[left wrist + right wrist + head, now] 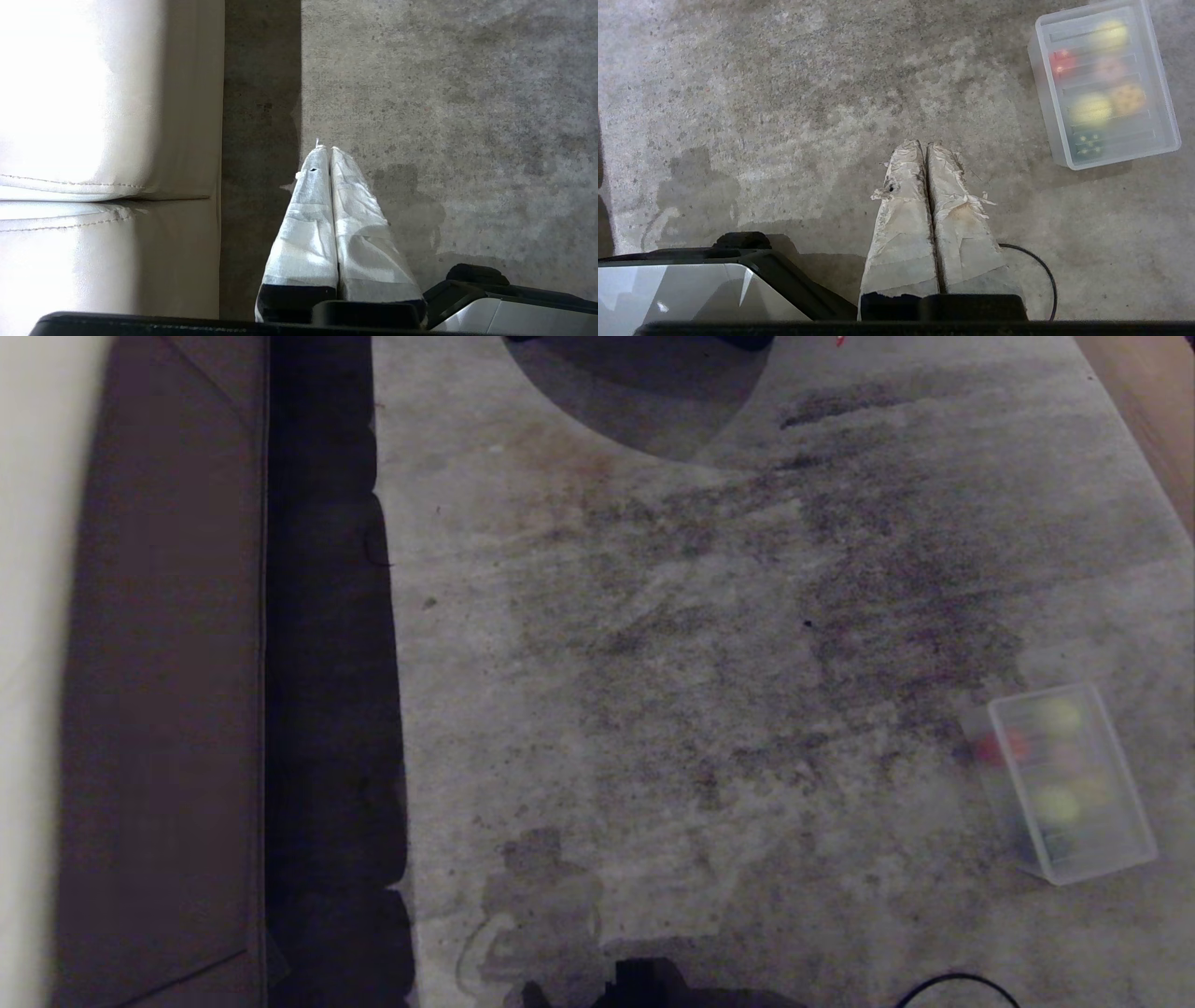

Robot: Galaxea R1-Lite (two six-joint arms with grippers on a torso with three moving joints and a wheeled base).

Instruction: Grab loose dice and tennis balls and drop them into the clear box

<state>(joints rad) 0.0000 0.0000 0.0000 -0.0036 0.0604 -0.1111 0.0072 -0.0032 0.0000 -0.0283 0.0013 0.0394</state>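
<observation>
The clear box [1022, 793] stands on the grey floor at the right, and the right wrist view also shows the clear box [1049, 107]. Blurred through its ribbed top lie two tennis balls [1108, 33] [1090, 109], a red die [1062, 61], a yellow-orange die [1127, 98], a pale die [1110, 69] and a dark green die [1087, 143]. Every die and ball I see is inside the box. My right gripper [923, 143] hangs shut and empty over bare floor, well short of the box. My left gripper [325, 148] is shut and empty too, beside a sofa.
A cream sofa [93, 140] borders the floor on the left, with a dark shadowed strip [327, 709] along its foot. A black cable [1041, 270] loops on the floor by my base [691, 289]. A wooden edge [1158, 420] runs along the far right.
</observation>
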